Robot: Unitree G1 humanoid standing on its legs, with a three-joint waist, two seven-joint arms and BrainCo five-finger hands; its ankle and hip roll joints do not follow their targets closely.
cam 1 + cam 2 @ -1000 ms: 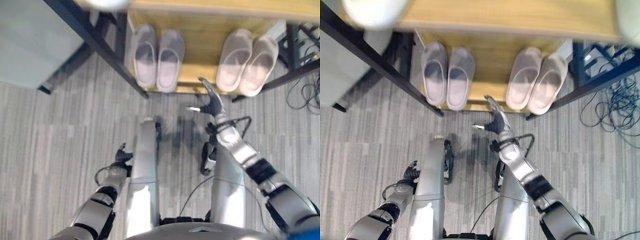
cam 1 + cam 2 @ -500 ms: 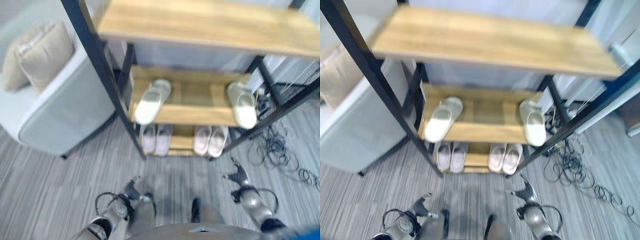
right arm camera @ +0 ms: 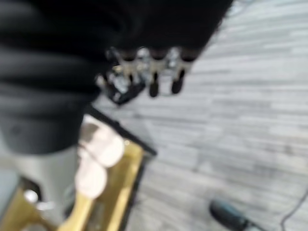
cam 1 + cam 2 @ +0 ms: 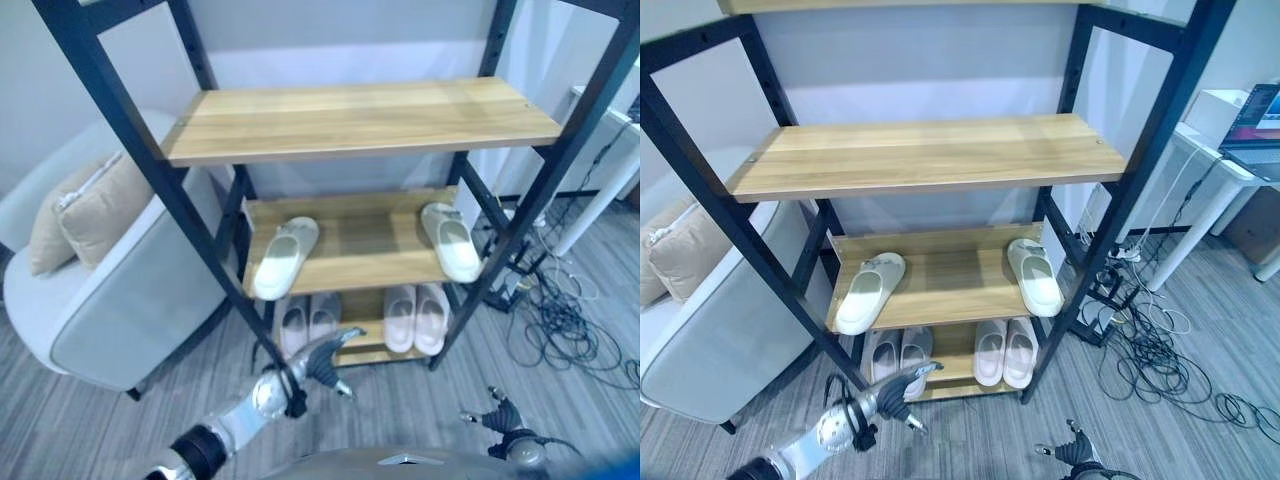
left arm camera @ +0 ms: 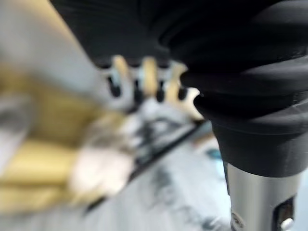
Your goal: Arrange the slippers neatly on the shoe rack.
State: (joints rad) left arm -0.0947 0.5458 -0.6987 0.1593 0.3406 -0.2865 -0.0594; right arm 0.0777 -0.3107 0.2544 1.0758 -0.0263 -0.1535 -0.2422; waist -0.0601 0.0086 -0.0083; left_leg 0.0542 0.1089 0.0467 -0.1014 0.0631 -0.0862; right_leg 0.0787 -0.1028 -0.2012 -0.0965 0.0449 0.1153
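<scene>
The left hand [image 4: 325, 362] hovers empty, fingers relaxed, before the shoe rack's [image 4: 350, 120] bottom shelf; the right hand [image 4: 497, 415] hangs open near the floor. Two pale slippers [image 4: 285, 256] lie well apart on the middle shelf, the other [image 4: 450, 240] at its right end. Two pairs [image 4: 417, 317] sit below. A grey sofa [image 4: 120, 300] stands left of the rack.

Soft, even indoor light fills both eye views, with mild shade under the shoe rack [image 4: 930, 160] shelves. Both wrist views are heavily blurred, the floor [image 3: 250, 125] and rack smeared, dark covers looming out of focus.
</scene>
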